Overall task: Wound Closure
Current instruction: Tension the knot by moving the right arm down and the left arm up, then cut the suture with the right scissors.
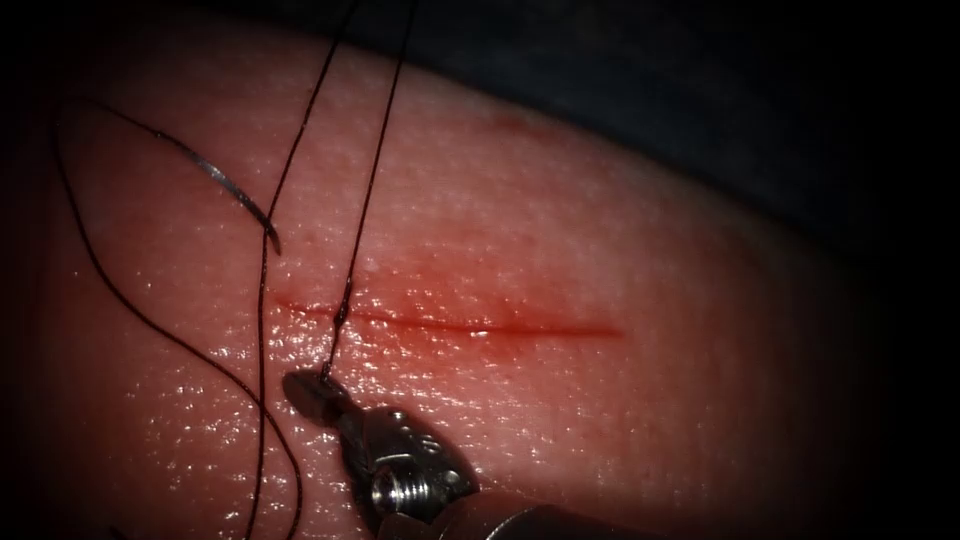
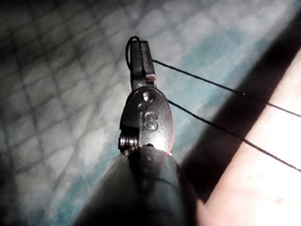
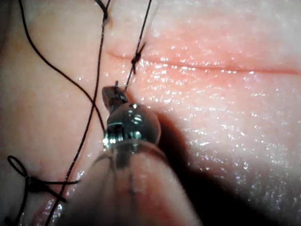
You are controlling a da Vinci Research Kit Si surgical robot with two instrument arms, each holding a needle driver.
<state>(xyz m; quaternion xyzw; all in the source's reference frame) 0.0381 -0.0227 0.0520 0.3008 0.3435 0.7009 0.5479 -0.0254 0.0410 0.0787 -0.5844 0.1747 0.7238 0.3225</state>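
Observation:
The tissue (image 1: 620, 430) has a thin red cut (image 1: 450, 322) running across it. A stitch of dark thread (image 1: 341, 318) crosses the cut near its left end. My right tool (image 1: 303, 388) is just in front of that stitch, jaws shut on the thread; in the right wrist view these jaws (image 3: 113, 96) hold a strand that leads up to the stitch (image 3: 136, 59). The curved needle (image 1: 225, 185) lies free on the tissue, beyond and to the left of the cut, held by neither tool. My left tool (image 2: 139, 54) is away from the tissue, jaws shut on the thread (image 2: 211, 84), which runs off as two taut strands.
Two long strands (image 1: 375, 170) rise from the stitch area and leave the endoscope view at its top edge. Slack thread (image 1: 130, 300) curves over the tissue on the left. A knotted loop of thread (image 3: 28, 181) lies beside the right shaft. Red fluid tints the cut's edges.

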